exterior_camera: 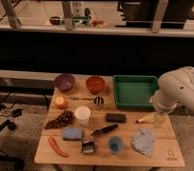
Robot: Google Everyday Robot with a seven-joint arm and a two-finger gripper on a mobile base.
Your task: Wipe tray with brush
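The green tray [135,91] sits at the back right of the wooden table [110,152]. The brush [96,138] lies near the front middle, dark handle pointing back right, flat head with a silvery band [88,146] toward the front edge. My white arm [179,91] hangs over the table's right edge, just right of the tray. The gripper [160,120] points down near a yellowish object [146,118], far from the brush.
Purple bowl [64,82] and red bowl [95,84] at the back. Black block [116,117], white cup [82,115], grapes [60,119], orange fruit [61,102], blue sponge [72,133], blue cup [115,144], blue cloth [143,141], red sausage [56,147], small metal object [98,101].
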